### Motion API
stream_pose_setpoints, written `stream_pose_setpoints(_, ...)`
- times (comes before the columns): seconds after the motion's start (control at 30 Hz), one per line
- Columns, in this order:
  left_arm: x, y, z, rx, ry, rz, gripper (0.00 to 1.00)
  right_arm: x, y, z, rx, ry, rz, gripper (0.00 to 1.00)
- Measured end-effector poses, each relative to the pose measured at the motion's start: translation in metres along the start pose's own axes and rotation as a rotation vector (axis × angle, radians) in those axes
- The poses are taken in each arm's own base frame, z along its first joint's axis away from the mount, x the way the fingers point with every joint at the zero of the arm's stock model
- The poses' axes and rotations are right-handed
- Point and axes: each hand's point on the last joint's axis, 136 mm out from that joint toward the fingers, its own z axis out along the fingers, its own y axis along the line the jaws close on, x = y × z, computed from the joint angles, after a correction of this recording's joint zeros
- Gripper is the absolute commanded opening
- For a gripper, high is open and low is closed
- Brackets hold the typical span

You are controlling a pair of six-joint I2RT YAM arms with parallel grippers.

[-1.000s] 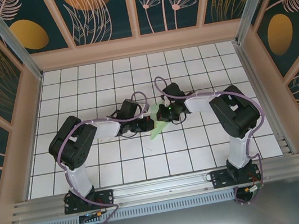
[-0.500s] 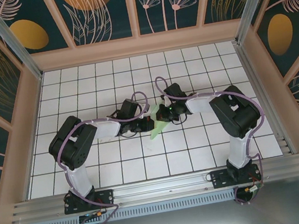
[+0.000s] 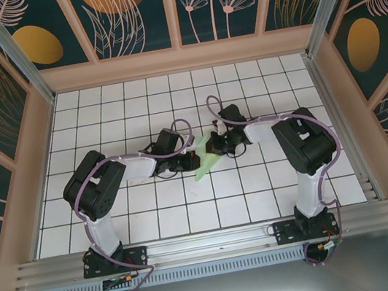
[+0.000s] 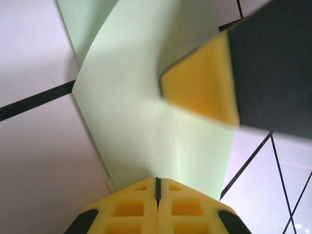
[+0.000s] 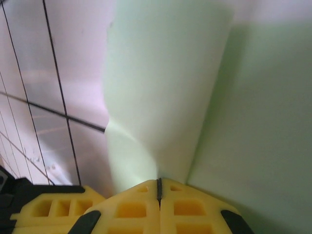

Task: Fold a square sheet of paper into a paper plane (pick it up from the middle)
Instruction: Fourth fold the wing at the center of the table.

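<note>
At the middle of the worktop (image 3: 102, 123), between my two arms, the sheet of paper (image 3: 205, 164) lies partly folded. It is pale green, its narrow end points toward my bases, and its upper part is taken up by both sets of fingers.

Risks, as judged:
- **Tearing or slipping:** both grips sit close together on one thin sheet. If one arm draws away from the other, the paper may tear along a crease or slip from the weaker grip.
- **Crooked fold:** if the two pinches are not in line with the crease, the next fold may come out crooked and leave the plane lopsided.
- **Stray crease:** the sheet bows between the grips in the left wrist view, and pressing it flat from that state could set one.

I judge the task to be mid-fold, not finished.

My left fingers (image 4: 146, 194) are fully together, with only a thin seam between the pads and the paper nipped at that seam. My right fingers (image 5: 146, 195) are likewise closed pad to pad on the sheet, with a fold line running up from their seam. From the left wrist, a yellow pad of the right side shows against the paper's upper part, near my left grip. Whether the sheet's free end touches the worktop I cannot tell.
</note>
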Motion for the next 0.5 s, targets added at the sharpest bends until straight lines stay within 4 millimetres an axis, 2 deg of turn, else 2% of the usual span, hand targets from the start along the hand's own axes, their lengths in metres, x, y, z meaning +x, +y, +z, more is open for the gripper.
stream_pose_setpoints(0.17,0.0,0.0,0.0,0.0,0.0,0.003,0.0,-0.043,-0.024,-0.018,0.047,-0.114,0.058,0.01)
stream_pose_setpoints(0.27,0.0,0.0,0.0,0.0,0.001,0.003,0.0,-0.054,-0.029,-0.025,0.064,-0.154,0.064,0.01)
stream_pose_setpoints(0.33,0.0,0.0,0.0,-0.001,0.002,0.003,0.0,-0.052,-0.022,-0.026,0.061,-0.159,0.042,0.01)
stream_pose_setpoints(0.5,0.0,0.0,0.0,-0.001,0.002,0.002,0.0,-0.034,0.017,-0.026,0.009,-0.157,-0.051,0.01)
